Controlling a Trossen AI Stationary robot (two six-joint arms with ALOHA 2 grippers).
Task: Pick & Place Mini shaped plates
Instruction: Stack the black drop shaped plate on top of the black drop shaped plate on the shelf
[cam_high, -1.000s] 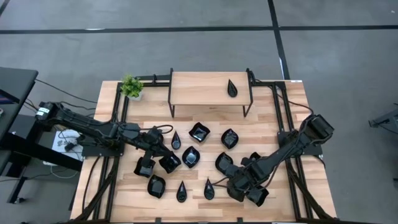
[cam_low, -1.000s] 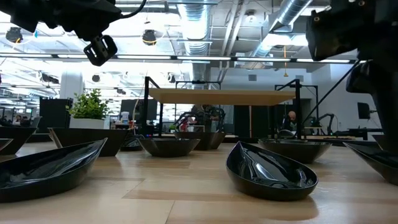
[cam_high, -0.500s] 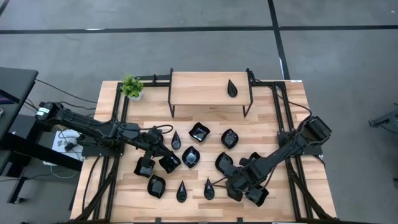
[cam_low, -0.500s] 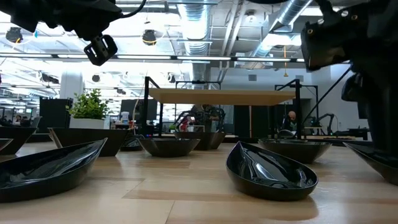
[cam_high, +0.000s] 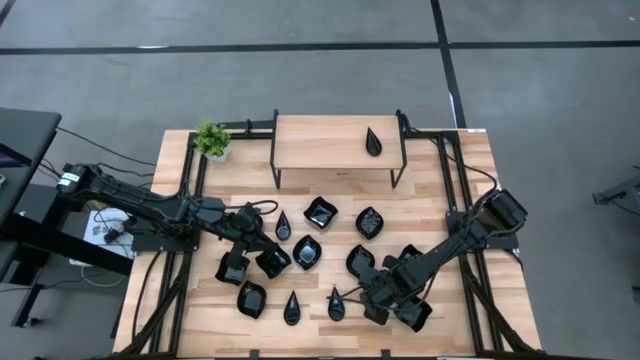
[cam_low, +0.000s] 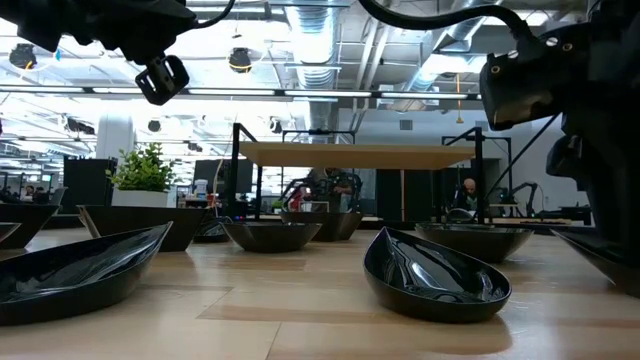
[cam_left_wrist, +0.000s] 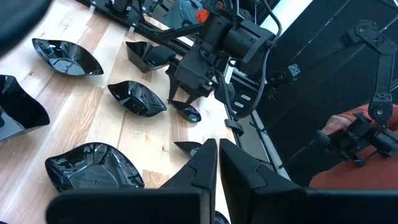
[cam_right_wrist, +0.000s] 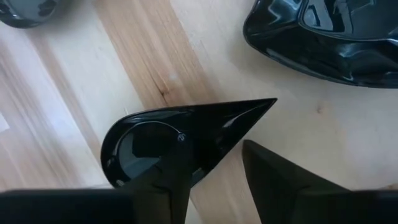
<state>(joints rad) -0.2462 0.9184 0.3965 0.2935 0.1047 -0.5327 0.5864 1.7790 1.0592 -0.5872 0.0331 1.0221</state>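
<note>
Several glossy black mini plates (cam_high: 307, 251) lie scattered on the wooden table, and one teardrop plate (cam_high: 373, 141) sits on the raised shelf. My right gripper (cam_right_wrist: 211, 149) is open, low over a teardrop plate (cam_right_wrist: 180, 140) near the table's near edge (cam_high: 336, 303). One finger stands over the plate's hollow and the other outside its rim near the pointed end. My left gripper (cam_left_wrist: 218, 144) is shut and empty, raised above the plates left of centre (cam_high: 240, 258). My right gripper comes at the teardrop plate from above, with one finger (cam_right_wrist: 171, 171) over the hollow and one finger (cam_right_wrist: 273, 171) outside the rim by the tip (cam_right_wrist: 264, 102). The plate lies flat on the table. I cannot tell whether either finger touches it.
A wooden shelf on black legs (cam_high: 338, 142) stands at the table's far side, with a small green potted plant (cam_high: 211, 139) to its left. A squarish plate (cam_right_wrist: 323, 37) lies close beyond the teardrop one. Black frame rails (cam_high: 462, 200) run along both table sides.
My right gripper has moved a little toward the table's left, closer over the teardrop plate. The plates have not moved.
</note>
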